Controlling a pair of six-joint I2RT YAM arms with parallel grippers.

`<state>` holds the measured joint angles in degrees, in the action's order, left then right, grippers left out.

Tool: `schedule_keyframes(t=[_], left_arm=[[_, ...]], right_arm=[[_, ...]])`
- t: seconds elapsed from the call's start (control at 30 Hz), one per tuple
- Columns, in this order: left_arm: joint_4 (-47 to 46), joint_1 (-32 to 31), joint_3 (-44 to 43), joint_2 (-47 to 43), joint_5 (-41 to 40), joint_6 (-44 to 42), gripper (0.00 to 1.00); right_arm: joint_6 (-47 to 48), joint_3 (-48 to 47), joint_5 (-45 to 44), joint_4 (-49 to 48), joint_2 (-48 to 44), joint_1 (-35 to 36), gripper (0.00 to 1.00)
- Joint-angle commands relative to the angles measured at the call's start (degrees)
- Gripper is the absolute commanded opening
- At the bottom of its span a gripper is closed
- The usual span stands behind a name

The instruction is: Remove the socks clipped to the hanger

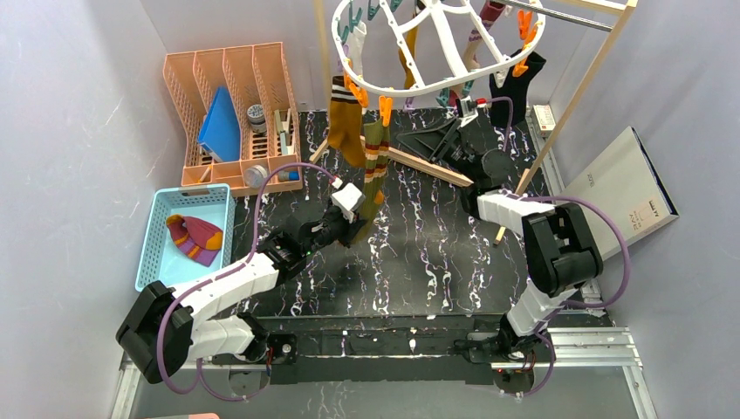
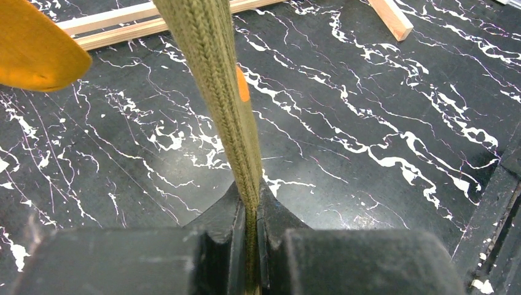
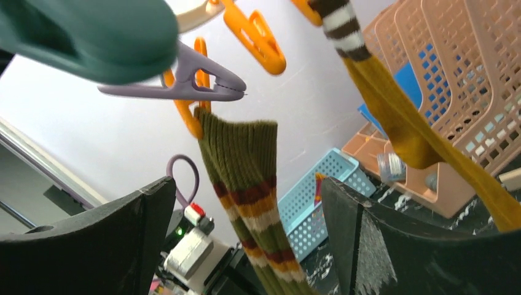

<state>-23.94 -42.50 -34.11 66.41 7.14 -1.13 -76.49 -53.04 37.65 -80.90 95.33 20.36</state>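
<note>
The white oval hanger (image 1: pixel 436 83) hangs at the top centre with orange and teal clips. An olive striped sock (image 1: pixel 375 166) hangs from an orange clip (image 1: pixel 385 110) on its front rim. My left gripper (image 1: pixel 360 220) is shut on the lower end of that sock (image 2: pixel 215 80), and the fabric is pinched flat between the jaws (image 2: pixel 249 212). My right gripper (image 1: pixel 441 138) sits to the sock's right and stands open. The same sock (image 3: pixel 246 153), held at its top corner by the orange clip (image 3: pixel 190 110), shows beyond the wide-apart fingers (image 3: pixel 129 233). A mustard sock (image 1: pixel 346 131) hangs beside it.
A black sock (image 1: pixel 519 87) and other socks hang at the hanger's far side. A purple-orange sock (image 1: pixel 196 237) lies in the blue basket (image 1: pixel 157 253). A peach organiser (image 1: pixel 231 113) stands at the back left. The wooden frame (image 1: pixel 576 96) stands on the right, and its base bar (image 1: pixel 428 166) crosses the table.
</note>
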Motion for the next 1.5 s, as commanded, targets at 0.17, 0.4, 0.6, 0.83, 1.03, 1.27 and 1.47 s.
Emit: schedule_keyframes(t=[0.17,0.4,0.6,0.83,1.03,1.27,1.47], left_arm=[[3.2,-0.2,-1.7,-0.9,2.2,-0.7,0.0],[3.2,-0.3,-1.8,-0.4,2.5,-0.6,0.0],[3.5,-0.3,-1.9,-0.5,2.7,-0.4,0.0],[3.6,-0.2,-1.7,-0.8,2.7,-0.3,0.0],[4.0,-0.2,-1.8,-1.1,2.5,-0.4,0.0],[4.1,-0.3,-1.8,-0.9,2.6,-0.1,0.0],[4.2,-0.3,-1.7,-0.9,2.6,0.0,0.0]], right_arm=[[-0.6,-10.5,-6.7,-23.6,5.7,0.4,0.96],[-1.5,-18.0,-6.8,-23.7,9.6,2.2,0.96],[-2.0,-19.9,-7.0,-23.6,10.6,3.1,0.95],[-2.5,-22.1,-7.5,-23.6,11.8,3.2,0.94],[-3.6,-25.3,-7.9,-23.5,13.2,3.2,0.87],[-4.3,-25.5,-7.8,-23.5,13.6,3.4,0.68],[-4.5,-25.0,-8.0,-23.5,13.4,3.4,0.57]])
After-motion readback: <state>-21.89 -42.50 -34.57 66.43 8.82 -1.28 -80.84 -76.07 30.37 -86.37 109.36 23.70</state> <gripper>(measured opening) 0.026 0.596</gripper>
